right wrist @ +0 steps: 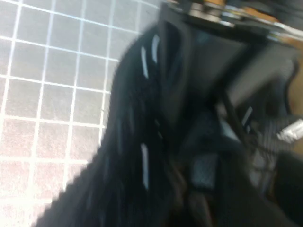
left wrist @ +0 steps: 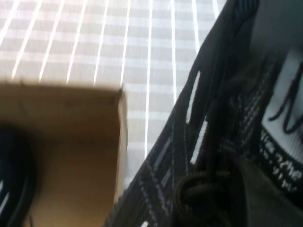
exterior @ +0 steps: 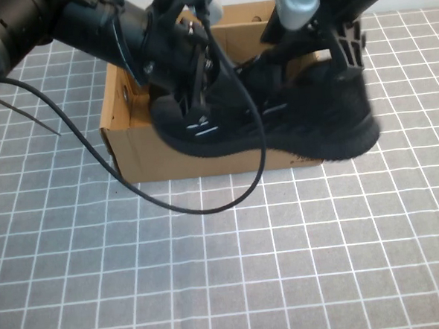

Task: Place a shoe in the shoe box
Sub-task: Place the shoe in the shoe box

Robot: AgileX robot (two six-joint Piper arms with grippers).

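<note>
High view: left gripper (exterior: 192, 80) in the upper centre, clamped on the toe end of a black shoe (exterior: 276, 120); right gripper (exterior: 339, 49) in the upper right, opening at the heel end. Shoe held lengthwise over the front wall of a cardboard shoe box (exterior: 125, 140), upper middle of the frame. Below, a grey mat with a white grid (exterior: 233, 268); a black cable (exterior: 199, 203) looping across it.

Left wrist view: shoe (left wrist: 213, 142) filling the right half, laces lower centre; box corner (left wrist: 94, 137) at lower left; gridded mat (left wrist: 94, 42) along the top.

Right wrist view: blurred shoe (right wrist: 142, 156) across the centre, mat (right wrist: 52, 94) at left.
</note>
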